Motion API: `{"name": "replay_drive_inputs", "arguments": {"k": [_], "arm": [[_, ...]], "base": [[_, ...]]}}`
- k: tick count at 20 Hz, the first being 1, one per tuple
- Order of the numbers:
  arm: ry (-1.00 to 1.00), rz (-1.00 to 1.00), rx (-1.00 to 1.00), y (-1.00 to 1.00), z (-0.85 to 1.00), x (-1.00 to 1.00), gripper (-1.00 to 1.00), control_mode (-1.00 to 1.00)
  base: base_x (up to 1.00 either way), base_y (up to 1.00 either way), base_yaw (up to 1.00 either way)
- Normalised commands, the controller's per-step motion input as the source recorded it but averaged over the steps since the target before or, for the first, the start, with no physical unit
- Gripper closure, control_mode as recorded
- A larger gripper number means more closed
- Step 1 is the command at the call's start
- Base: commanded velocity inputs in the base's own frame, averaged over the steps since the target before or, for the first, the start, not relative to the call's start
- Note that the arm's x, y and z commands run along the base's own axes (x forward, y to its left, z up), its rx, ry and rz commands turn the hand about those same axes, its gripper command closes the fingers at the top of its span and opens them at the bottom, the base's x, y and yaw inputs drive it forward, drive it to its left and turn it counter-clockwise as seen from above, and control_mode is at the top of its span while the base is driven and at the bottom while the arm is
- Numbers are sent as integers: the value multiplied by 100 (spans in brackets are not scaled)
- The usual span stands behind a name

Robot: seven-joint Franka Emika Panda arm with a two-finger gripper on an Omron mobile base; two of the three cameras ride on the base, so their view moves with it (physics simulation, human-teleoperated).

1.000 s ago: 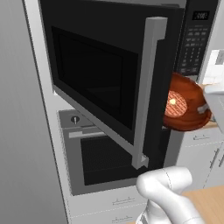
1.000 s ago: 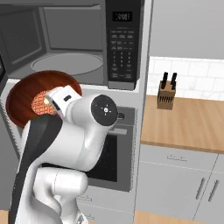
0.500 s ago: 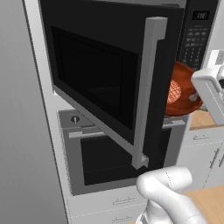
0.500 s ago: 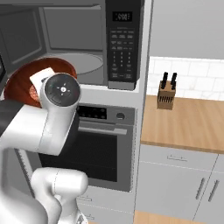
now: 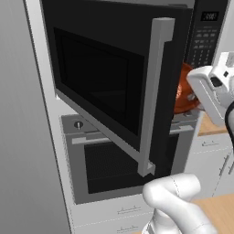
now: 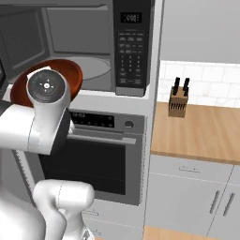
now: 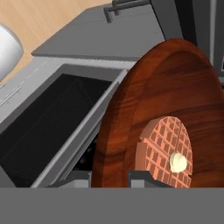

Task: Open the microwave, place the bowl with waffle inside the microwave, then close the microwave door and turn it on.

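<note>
In front of the open microwave (image 6: 93, 51), just above the grey oven (image 6: 98, 159), I hold the bowl with waffle (image 7: 162, 109) by its near rim, my fingers (image 7: 144, 178) clamped on it so the waffle lies flat inside. The microwave door (image 5: 105, 77) stands swung wide to the left, leaving the cavity free. I judge the bowl is raised to cavity height so it can slide in over the sill.

Even, diffuse rendered light was seen in all views, with no single source and no glare. The microwave door (image 5: 105, 87) was left very dark at the left base view's centre. Soft shading was cast under the bowl with waffle (image 7: 162, 118). Slight pixel softness was noted throughout.
</note>
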Motion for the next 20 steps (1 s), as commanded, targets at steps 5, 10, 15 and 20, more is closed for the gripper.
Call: {"name": "replay_drive_inputs", "arguments": {"k": [5, 10, 15, 20], "arm": [[3, -1, 0, 17, 0, 37, 100, -100], [6, 0, 0, 28, 0, 43, 100, -100], [9, 0, 1, 23, 0, 53, 100, -100], [8, 0, 1, 26, 0, 58, 100, -100]], "base": [[0, 0, 0], [0, 0, 0], [0, 0, 0], [0, 0, 0]]}}
